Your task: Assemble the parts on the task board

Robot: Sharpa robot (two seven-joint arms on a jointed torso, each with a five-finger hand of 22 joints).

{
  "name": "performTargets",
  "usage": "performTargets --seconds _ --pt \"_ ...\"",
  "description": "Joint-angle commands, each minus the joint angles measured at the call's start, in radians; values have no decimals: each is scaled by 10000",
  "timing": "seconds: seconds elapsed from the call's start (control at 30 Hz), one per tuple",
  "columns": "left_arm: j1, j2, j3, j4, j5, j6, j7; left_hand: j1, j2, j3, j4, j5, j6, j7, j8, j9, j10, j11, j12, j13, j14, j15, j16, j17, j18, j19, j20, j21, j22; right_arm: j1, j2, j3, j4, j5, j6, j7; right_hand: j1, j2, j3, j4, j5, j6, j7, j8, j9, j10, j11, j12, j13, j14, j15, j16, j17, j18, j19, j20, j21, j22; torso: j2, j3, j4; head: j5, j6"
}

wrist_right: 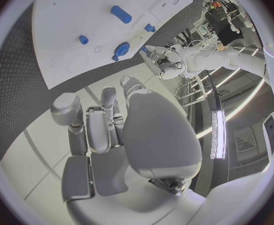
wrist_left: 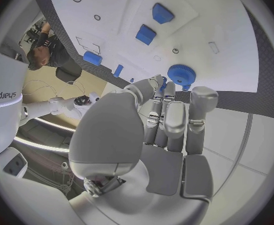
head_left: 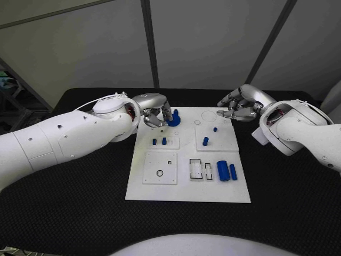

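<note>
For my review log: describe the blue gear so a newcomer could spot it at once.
Start at the white task board on the black table, then go to its far left corner, beside the left hand. The blue gear there is a toothed disc, whereas the other blue parts are plain pegs or blocks.

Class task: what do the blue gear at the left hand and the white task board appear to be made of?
Blue gear: probably plastic; even, matte blue colour with moulded-looking teeth. Task board: likely plastic or painted plate; smooth, flat white surface with clean cut-outs. Neither is certain from looks alone.
</note>
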Motion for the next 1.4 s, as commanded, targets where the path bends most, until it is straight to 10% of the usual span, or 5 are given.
performTargets --seconds 0.03,1.4 --pt "-16 -139 21 67 196 263 -169 -137 -1 38 21 -14 78 27 -40 12 109 -3 -71 13 30 19 6 -26 -18 47 42 53 17 13 -14 7 19 -19 -5 79 74 -21 73 -11 51 -22 -28 53 -9 42 -8 -27 10 336 -61 -48 -12 205 -58 2 -59 -17 11 11 -8 30 -2" --pt "-262 182 31 -543 215 1314 -571 -231 -32 -4 29 -48 97 12 -97 9 145 -11 -169 14 16 19 -5 -68 -4 0 49 14 15 13 20 7 16 -19 21 80 73 -27 84 -11 73 -11 -31 62 -7 53 -10 -27 0 337 -63 -52 -12 206 -58 1 -67 -24 22 6 -37 32 -55"
